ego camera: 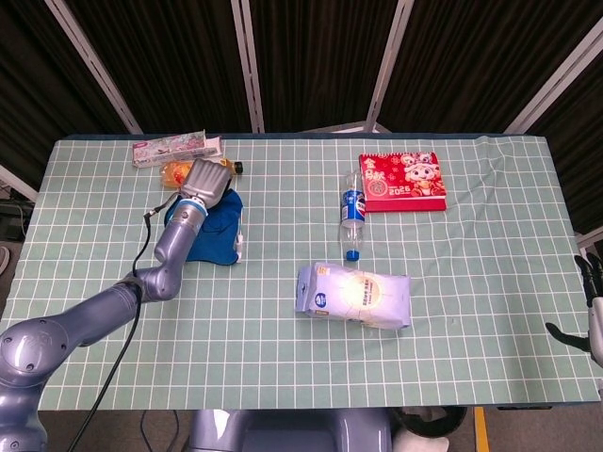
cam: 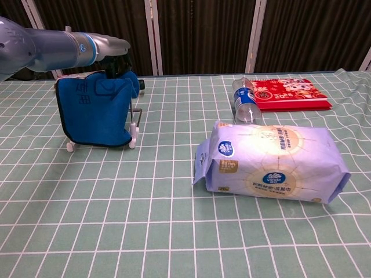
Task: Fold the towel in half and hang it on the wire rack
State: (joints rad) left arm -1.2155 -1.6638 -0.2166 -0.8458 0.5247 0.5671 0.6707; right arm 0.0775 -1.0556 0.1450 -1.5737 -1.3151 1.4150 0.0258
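The blue towel [cam: 93,110] hangs folded over the wire rack [cam: 135,123] at the table's far left, with its top edge bunched. From above the towel [ego camera: 215,235] is a dark blue heap beside the rack's [ego camera: 240,229] thin wires. My left hand [ego camera: 207,177] sits low on top of the towel, and its dark fingers [cam: 117,65] grip the towel's upper right corner. Off the table's right edge, my right hand [ego camera: 591,306] hangs with fingers apart, holding nothing.
A plastic bottle [ego camera: 352,218] lies mid-table with a red box [ego camera: 402,182] behind it. A light purple tissue pack [cam: 272,162] lies in front. A pink packet [ego camera: 177,148] and an orange item [ego camera: 176,171] sit behind the rack.
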